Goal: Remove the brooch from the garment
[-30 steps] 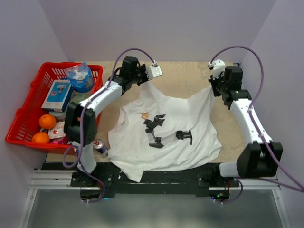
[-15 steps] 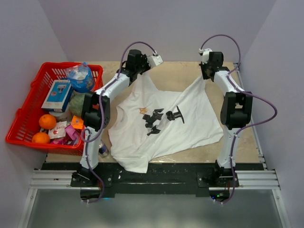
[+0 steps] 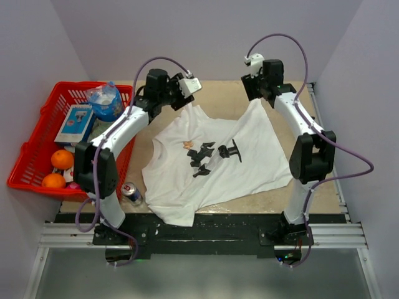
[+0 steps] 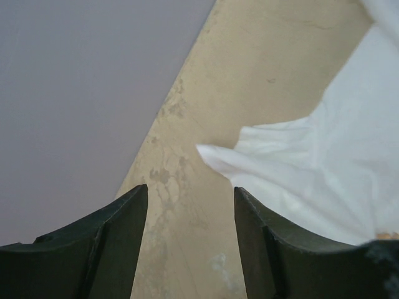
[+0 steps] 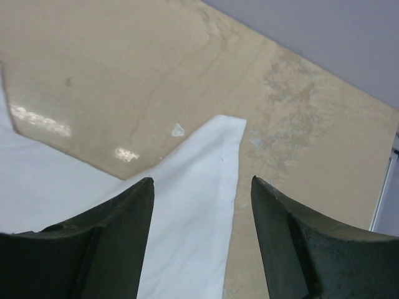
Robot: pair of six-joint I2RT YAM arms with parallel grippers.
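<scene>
The left gripper hangs over the bare table, fingers spread and empty, just off a sleeve corner at 11 o'clock of the white T-shirt. The right gripper is likewise spread and empty, above the sleeve tip at 1 o'clock. The tan-orange brooch sits on the shirt at 10 o'clock of the black print, well apart from both grippers.
</scene>
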